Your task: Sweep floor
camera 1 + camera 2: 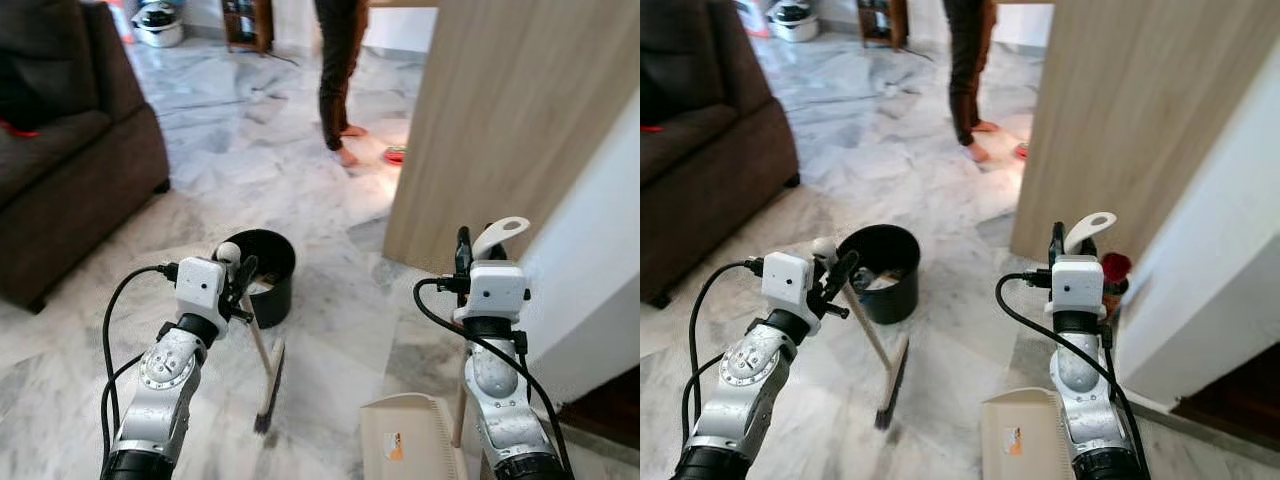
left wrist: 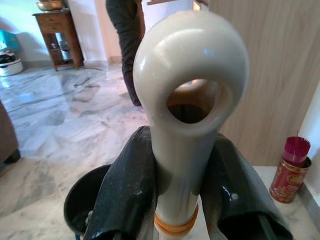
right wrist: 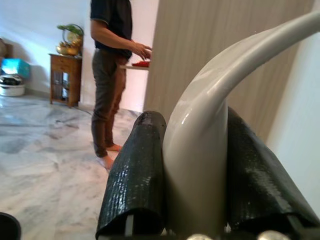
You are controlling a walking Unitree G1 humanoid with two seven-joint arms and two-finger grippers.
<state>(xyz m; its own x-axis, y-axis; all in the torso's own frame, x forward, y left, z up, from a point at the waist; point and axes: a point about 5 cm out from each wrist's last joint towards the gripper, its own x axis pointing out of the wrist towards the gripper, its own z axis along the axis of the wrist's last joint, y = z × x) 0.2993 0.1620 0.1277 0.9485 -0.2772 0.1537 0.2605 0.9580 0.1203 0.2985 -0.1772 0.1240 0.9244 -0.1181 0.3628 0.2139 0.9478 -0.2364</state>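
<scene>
1. Gripping the cream plastic broom handle (image 1: pixel 258 335), the left gripper (image 1: pixel 240 275) pinches it just below its looped top; the dark bristle head (image 1: pixel 270 385) rests on the grey marble floor (image 1: pixel 330 330) below.
2. The right gripper (image 1: pixel 465 250) clamps the cream dustpan's upright handle (image 1: pixel 497 237); its pan (image 1: pixel 410 440) sits below.
3. A round black bucket (image 1: pixel 262 270) stands just beyond the left gripper.

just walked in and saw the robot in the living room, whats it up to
The robot is set up for sweeping the marble floor. Its left gripper has its jaws shut on the broom handle, with the broom head down on the floor beside a black bin. Its right gripper is shut on the dustpan handle, the dustpan low at its right. A person stands barefoot farther back.
</scene>
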